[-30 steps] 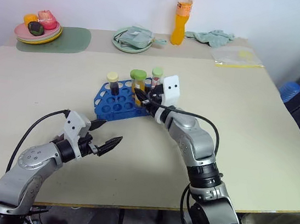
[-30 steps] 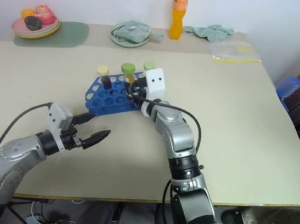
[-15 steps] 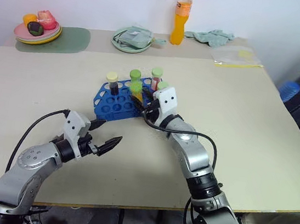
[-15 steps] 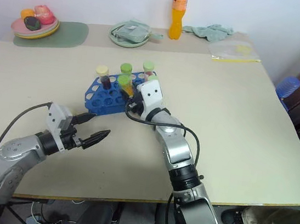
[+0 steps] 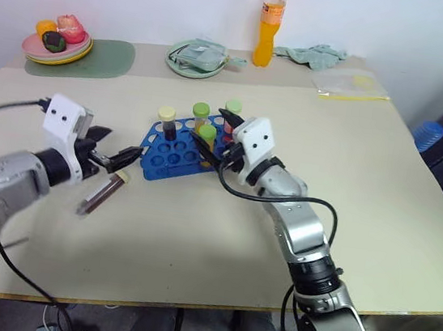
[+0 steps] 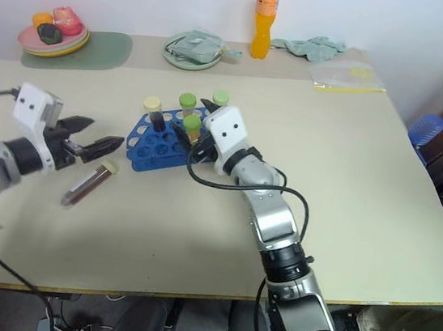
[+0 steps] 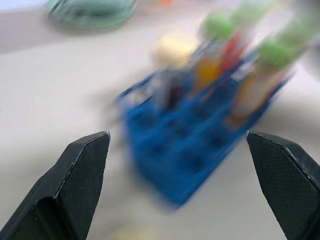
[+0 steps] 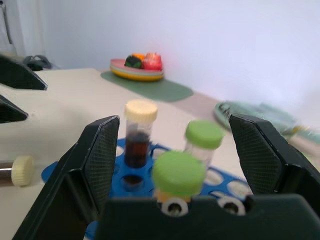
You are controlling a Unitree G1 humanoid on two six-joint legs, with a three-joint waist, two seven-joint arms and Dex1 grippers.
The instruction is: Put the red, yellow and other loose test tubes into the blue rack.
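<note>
Your blue plastic test-tube rack [image 5: 176, 154] sits near the middle of the beige worktop [image 5: 381, 195], and five capped tubes stand upright in it: a cream-capped tube of dark liquid [image 5: 166, 123] toward the left end, a green-capped tube [image 5: 201, 116] behind, another green-capped tube of orange liquid [image 5: 207, 141] in front, and two light-green-capped tubes at the far right, one with red content and one mostly hidden by your right gripper. One loose cream-capped tube of dark brown liquid [image 5: 103, 192] lies on its side on the worktop, just left of and in front of the rack, apart from it, cap end toward the rack. Your right gripper [image 5: 223, 137] sits at the rack's right end with its black fingers [image 8: 100, 155] spread wide on either side of the front green-capped tube, not pinching it. Your left gripper [image 5: 115, 152] hovers above the worktop to the left of the rack, fingers [image 7: 82, 177] parted and empty, its tips just above the loose tube's cap end. At the back of the worktop stand an orange drink bottle [image 5: 268, 23], a green plate with a folded cloth [image 5: 197, 56] and a plate of toy fruit [image 5: 57, 39].
</note>
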